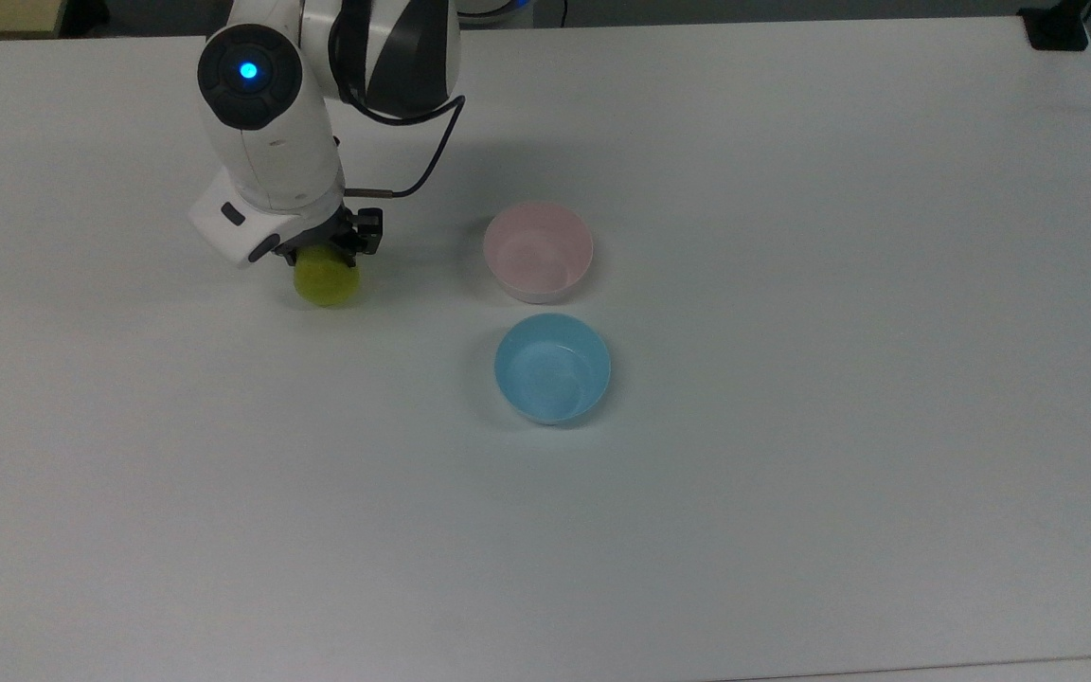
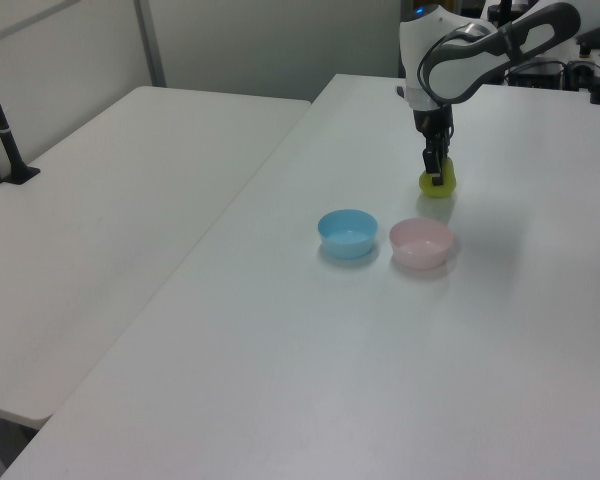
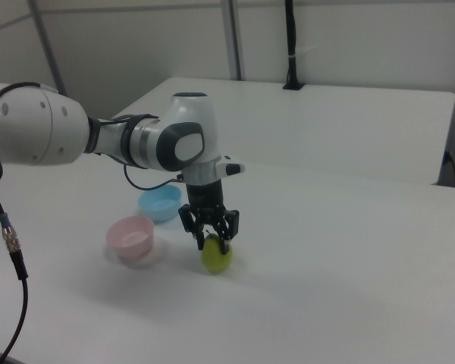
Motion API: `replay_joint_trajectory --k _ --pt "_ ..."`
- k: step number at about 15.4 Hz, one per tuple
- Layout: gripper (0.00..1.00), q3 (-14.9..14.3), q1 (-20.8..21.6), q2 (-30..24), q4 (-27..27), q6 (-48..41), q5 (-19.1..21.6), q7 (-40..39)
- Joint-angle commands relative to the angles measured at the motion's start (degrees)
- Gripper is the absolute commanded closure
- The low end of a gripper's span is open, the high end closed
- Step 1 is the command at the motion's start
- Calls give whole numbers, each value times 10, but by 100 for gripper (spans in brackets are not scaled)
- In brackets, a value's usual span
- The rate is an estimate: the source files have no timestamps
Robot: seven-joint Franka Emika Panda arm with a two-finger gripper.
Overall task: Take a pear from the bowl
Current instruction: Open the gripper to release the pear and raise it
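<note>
Pear (image 3: 216, 256): smooth, rounded, yellow-green, resting on the matte white table (image 1: 792, 521), well apart from the glossy pink bowl (image 1: 538, 251), on the top view's left. Gripper (image 3: 213, 240) points straight down, fingers opening around its upper part; wrist vertical above.

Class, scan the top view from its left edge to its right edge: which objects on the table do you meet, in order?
pear in the opening claw → pale pink bowl. The light blue bowl overlaps the pink one in this direction, so it is left out.
</note>
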Motion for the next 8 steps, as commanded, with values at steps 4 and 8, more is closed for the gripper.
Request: replay_joint_trajectory --k 4,8 --pt "0 4 5 -79 0 -60 -8 9" --pt "0 8 29 -133 1 -112 -2 43"
